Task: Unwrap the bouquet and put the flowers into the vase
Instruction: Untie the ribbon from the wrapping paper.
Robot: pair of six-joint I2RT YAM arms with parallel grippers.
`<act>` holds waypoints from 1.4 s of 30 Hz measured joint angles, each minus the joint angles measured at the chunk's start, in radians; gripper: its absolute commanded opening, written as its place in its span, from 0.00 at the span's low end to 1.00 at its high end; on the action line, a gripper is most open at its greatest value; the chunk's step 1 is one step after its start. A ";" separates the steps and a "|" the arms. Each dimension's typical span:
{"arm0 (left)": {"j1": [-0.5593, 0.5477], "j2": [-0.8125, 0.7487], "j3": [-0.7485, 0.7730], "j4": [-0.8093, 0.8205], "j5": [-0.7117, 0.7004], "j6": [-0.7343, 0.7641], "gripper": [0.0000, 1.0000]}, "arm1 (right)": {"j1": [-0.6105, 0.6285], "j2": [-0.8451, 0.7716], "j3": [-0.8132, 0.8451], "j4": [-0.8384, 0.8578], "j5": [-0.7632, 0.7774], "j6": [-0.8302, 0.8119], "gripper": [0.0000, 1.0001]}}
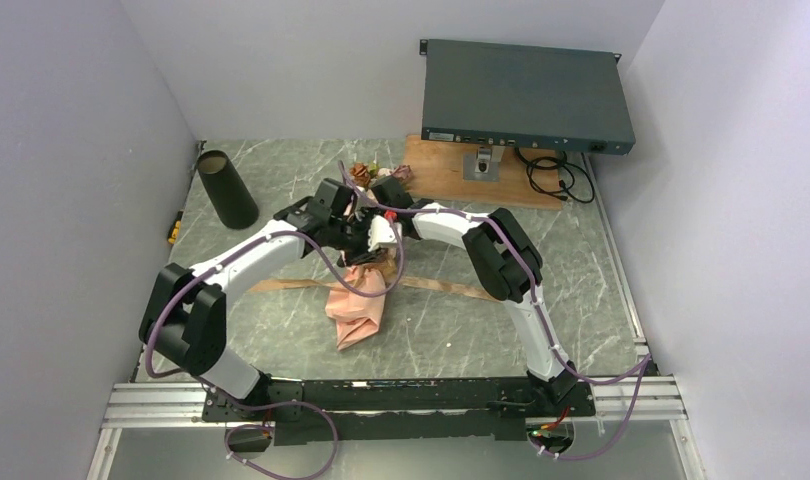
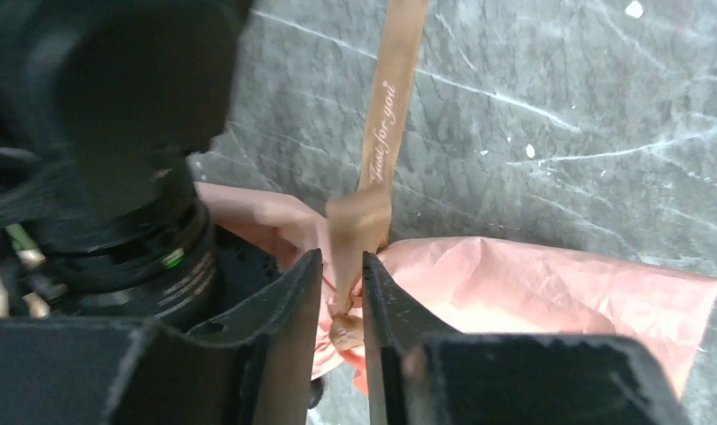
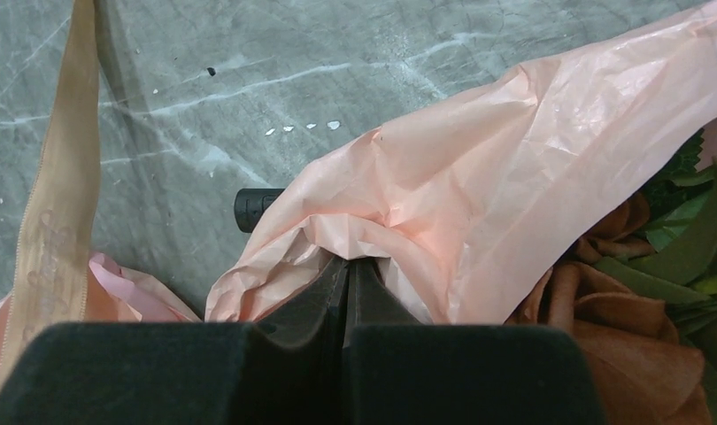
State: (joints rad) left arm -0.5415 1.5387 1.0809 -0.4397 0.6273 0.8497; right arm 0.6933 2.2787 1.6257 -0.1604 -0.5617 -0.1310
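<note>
The bouquet's flowers lie at mid-table, and rust roses with green leaves show in the right wrist view. The crinkled salmon paper trails from them toward the near edge. My right gripper is shut on a fold of that paper. My left gripper stands slightly open, with the tan ribbon hanging loose between its fingers over the paper. The black vase stands upright at the far left, apart from both arms.
A dark grey rack box sits at the back right above a wooden board, with black cables beside it. Ribbon ends lie flat across the marble table. White walls close in both sides.
</note>
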 measured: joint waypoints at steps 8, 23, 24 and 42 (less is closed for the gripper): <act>0.084 -0.089 -0.021 -0.115 0.054 0.036 0.41 | -0.003 -0.002 0.031 -0.057 -0.060 0.026 0.34; 0.091 -0.092 -0.125 -0.161 0.024 0.081 0.48 | -0.004 -0.132 0.086 -0.175 -0.109 0.142 0.38; 0.091 -0.086 -0.129 -0.160 0.021 0.082 0.50 | -0.004 -0.143 0.086 -0.180 -0.111 0.143 0.35; 0.098 -0.021 -0.145 -0.153 -0.027 0.113 0.00 | -0.005 -0.070 0.001 -0.166 -0.026 0.095 0.00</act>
State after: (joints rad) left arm -0.4435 1.5173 0.9360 -0.5926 0.6006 0.9623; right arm 0.6880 2.2086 1.6264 -0.3267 -0.5873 -0.0360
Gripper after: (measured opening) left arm 0.073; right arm 0.091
